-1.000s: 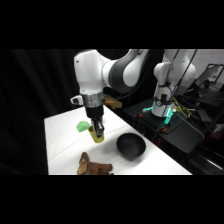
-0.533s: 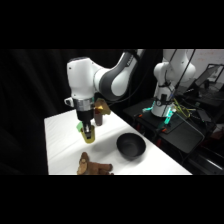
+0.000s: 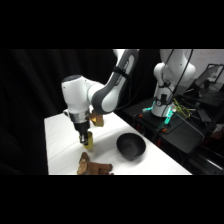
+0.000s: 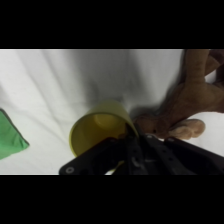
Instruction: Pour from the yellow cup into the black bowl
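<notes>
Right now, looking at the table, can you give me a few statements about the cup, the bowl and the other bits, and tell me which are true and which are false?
1. The yellow cup is held in the gripper. True.
2. The cup is already tipped over the black bowl. False: in the side view it is apart from the bowl, nearer the table's far side.
3. A brown stuffed toy lies close beside the cup. True.
4. The bowl is smaller than the cup. False: the bowl is clearly wider.
5. A green thing shows at the edge of the wrist view. True.
6. The brown toy lies inside the bowl. False: it lies on the table.
</notes>
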